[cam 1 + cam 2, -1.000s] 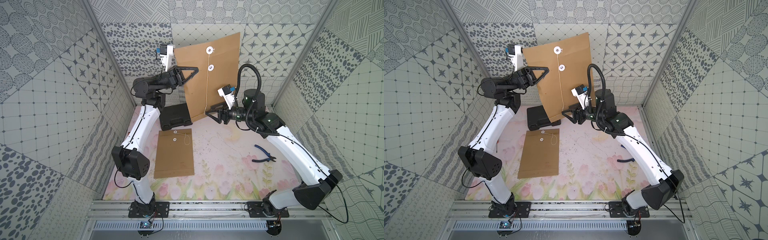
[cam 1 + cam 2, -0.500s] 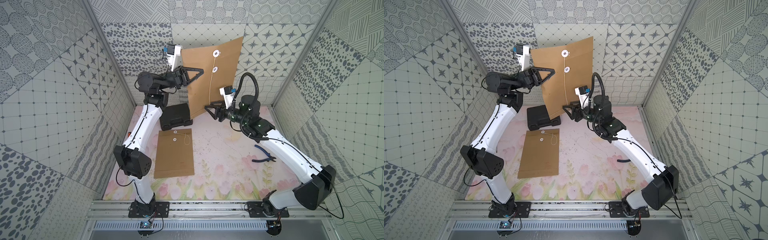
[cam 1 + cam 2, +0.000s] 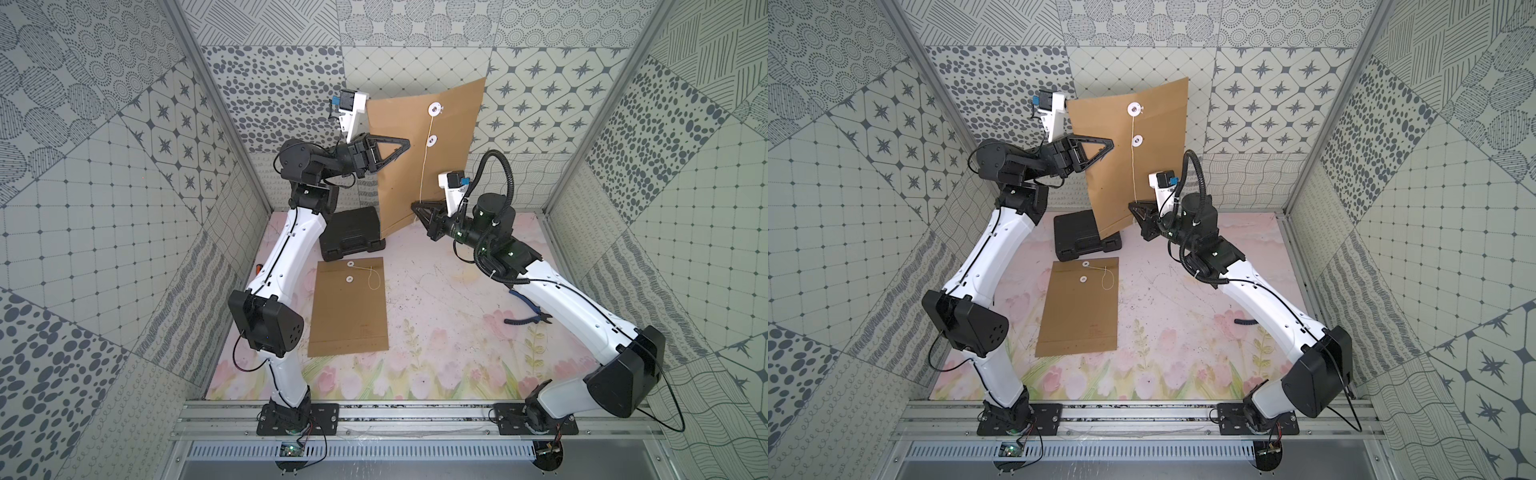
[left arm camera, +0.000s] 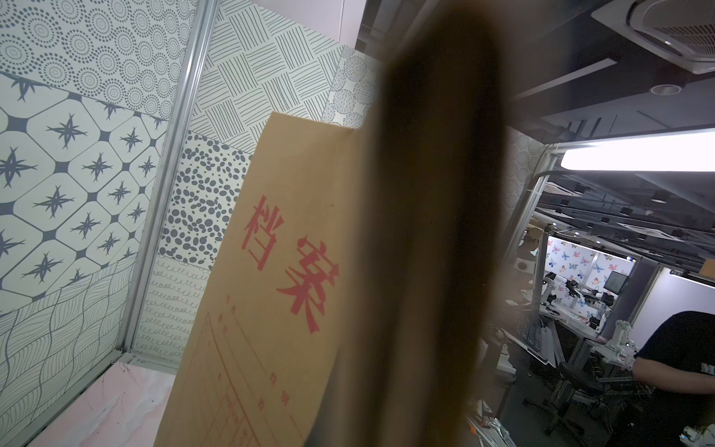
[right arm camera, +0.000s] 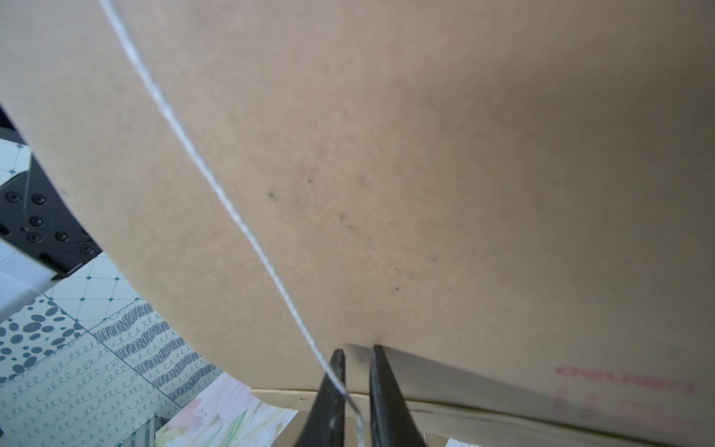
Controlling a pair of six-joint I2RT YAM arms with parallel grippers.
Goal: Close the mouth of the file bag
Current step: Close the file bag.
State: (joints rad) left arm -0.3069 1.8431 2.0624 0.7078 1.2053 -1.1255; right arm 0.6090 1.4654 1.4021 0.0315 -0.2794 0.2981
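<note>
The left gripper (image 3: 400,145) pinches the brown file bag (image 3: 451,137) and holds it up in the air at the back. The right gripper (image 3: 415,206) is closing on its white string (image 3: 424,166).

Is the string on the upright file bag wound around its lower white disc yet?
No, the string runs straight down from the upper disc, past the lower disc, to the right gripper.
</note>
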